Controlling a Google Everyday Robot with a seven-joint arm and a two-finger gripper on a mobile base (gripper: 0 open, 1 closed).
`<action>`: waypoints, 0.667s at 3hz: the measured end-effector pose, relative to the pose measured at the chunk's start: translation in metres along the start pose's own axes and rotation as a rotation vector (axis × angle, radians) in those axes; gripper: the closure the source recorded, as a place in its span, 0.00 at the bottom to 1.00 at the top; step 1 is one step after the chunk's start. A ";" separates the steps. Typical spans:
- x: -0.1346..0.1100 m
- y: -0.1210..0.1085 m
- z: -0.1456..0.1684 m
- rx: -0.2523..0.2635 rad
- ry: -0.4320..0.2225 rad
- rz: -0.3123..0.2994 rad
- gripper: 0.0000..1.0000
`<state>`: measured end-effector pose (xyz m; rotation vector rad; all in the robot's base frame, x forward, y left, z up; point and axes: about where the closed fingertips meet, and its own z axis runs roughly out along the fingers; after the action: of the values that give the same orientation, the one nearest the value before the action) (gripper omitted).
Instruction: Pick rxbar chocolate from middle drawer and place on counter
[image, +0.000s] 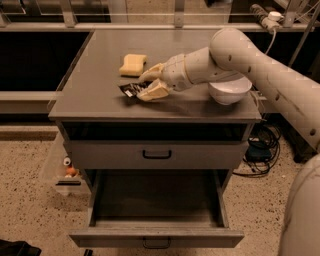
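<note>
My fingers (156, 92), at mid-bench (95, 102), are letting go of the chocolate bar (129, 90) lying flat, just nearer than the sponge (133, 64). I judge placing nearly done; next I lift clear.

I see the counter (100, 55) as smooth, matt grey metal, and the open drawer (156, 237) has the same finish. My gripper (149, 85), low over the counter's front at the chocolate bar (130, 90), looks like dull cream plastic. The bar's wrapper is black and faintly shiny. The sponge (133, 64) looks soft and porous, the bowl (230, 93) glossy white.
</note>
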<state>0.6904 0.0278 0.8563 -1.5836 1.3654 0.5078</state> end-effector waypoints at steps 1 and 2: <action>0.000 0.000 0.000 0.000 0.000 0.000 0.36; 0.000 0.000 0.000 0.000 0.000 0.000 0.15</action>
<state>0.6904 0.0279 0.8562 -1.5837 1.3654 0.5079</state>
